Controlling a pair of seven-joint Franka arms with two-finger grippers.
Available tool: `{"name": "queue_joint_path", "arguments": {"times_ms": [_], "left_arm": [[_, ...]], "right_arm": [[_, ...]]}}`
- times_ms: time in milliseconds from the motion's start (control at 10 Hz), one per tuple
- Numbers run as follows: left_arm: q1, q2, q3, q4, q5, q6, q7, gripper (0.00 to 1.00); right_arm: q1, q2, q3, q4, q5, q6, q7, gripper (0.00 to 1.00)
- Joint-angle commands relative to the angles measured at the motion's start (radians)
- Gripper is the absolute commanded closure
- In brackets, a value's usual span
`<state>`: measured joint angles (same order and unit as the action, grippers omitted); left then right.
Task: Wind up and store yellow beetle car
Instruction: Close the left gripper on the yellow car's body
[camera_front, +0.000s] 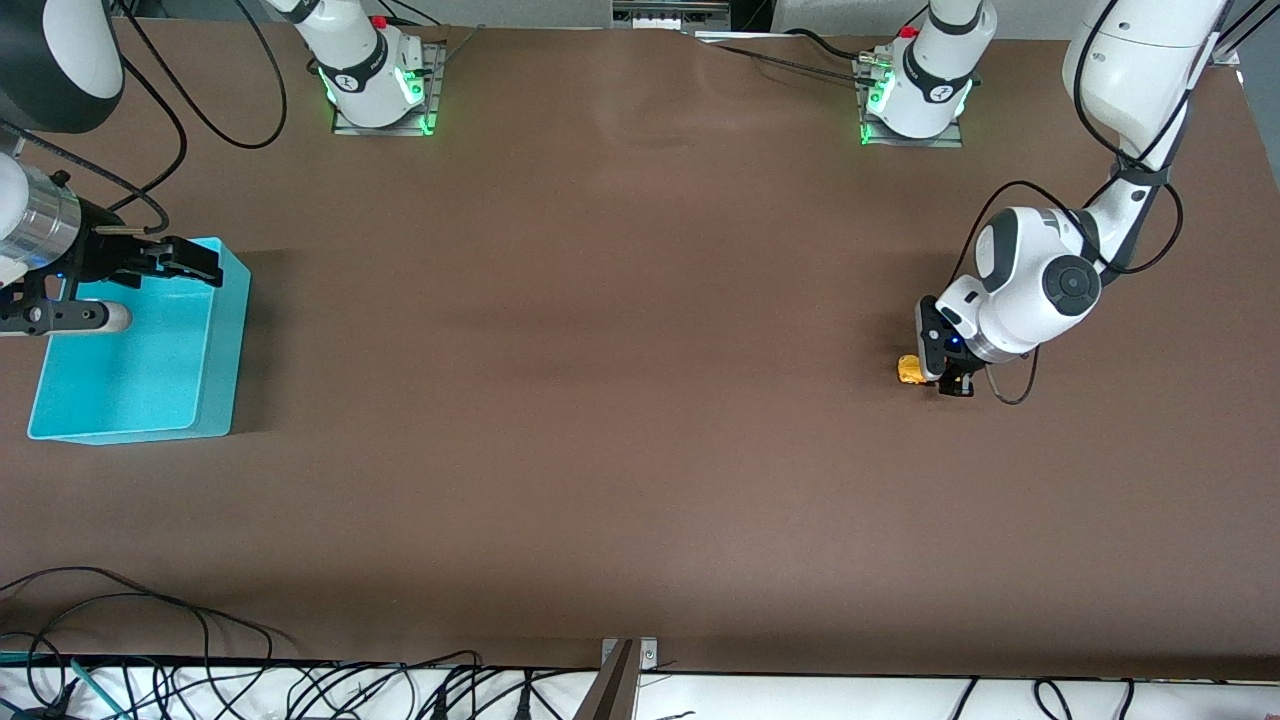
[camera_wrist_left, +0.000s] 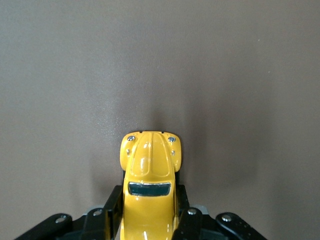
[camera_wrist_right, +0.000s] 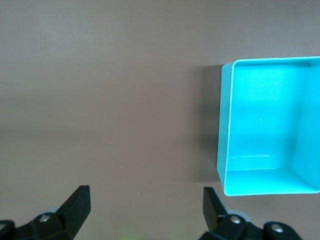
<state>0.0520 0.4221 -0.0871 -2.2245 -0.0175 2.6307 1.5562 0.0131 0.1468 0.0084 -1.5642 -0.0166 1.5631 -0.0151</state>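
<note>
The yellow beetle car (camera_front: 909, 370) is at the table surface toward the left arm's end, its nose pointing away from my left gripper (camera_front: 938, 378). In the left wrist view the car (camera_wrist_left: 150, 170) sits between the black fingers (camera_wrist_left: 111, 207), which press on both its sides. My left gripper is shut on the car, low at the table. My right gripper (camera_front: 192, 260) is open and empty, up over the rim of the cyan bin (camera_front: 225, 330). In the right wrist view its gripper (camera_wrist_right: 145, 202) has its fingers wide apart over bare table beside the bin (camera_wrist_right: 223, 125).
The cyan bin is empty and stands at the right arm's end of the table. Brown table surface (camera_front: 600, 350) stretches between the bin and the car. Cables (camera_front: 150, 690) lie along the table edge nearest the front camera.
</note>
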Motion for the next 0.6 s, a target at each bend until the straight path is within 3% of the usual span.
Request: {"name": "queue_joint_path", "arguments": {"times_ms": [0, 498], "left_arm": [[0.011, -0.002, -0.005, -0.012, 0.021, 0.015, 0.016, 0.85], [0.057, 0.041, -0.003, -0.001, 0.021, 0.005, 0.019, 0.87]], "right_arm": [[-0.004, 0.007, 0.002, 0.018, -0.005, -0.008, 0.009, 0.00], [-0.004, 0.007, 0.002, 0.018, -0.005, -0.009, 0.009, 0.00]]}}
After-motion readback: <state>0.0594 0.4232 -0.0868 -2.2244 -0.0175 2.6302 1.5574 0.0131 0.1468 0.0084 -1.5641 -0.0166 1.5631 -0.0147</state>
